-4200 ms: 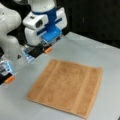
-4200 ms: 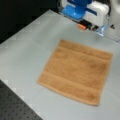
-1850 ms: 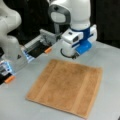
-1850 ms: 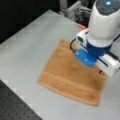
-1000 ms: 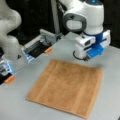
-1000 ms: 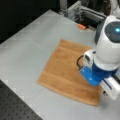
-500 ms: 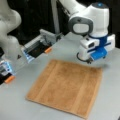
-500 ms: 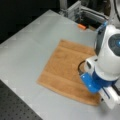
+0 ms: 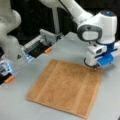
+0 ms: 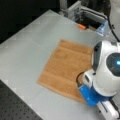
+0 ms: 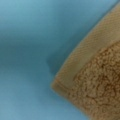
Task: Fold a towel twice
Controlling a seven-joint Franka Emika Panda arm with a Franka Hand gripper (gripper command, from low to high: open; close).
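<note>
While the towel (image 9: 66, 88) is lying flat and unfolded on the grey table (image 9: 57, 42), with neither fold made, its two paler stripe bands are being shown running near opposite edges in both front views. In a front view the towel (image 10: 66, 68) is being seen near the table's (image 10: 30, 42) middle, one corner hidden behind the arm. In the wrist view one hemmed corner of the towel (image 11: 97, 82) is being framed close up against the table (image 11: 37, 37). The gripper (image 9: 96, 67) is being held right at the towel corner at a front view's right, just above or touching it; which cannot be told. Whether the fingers are spread or pressed together cannot be told. A second, white robot arm (image 9: 10, 32) and a metal fixture with orange tabs (image 9: 43, 43) are being seen at a front view's left.
</note>
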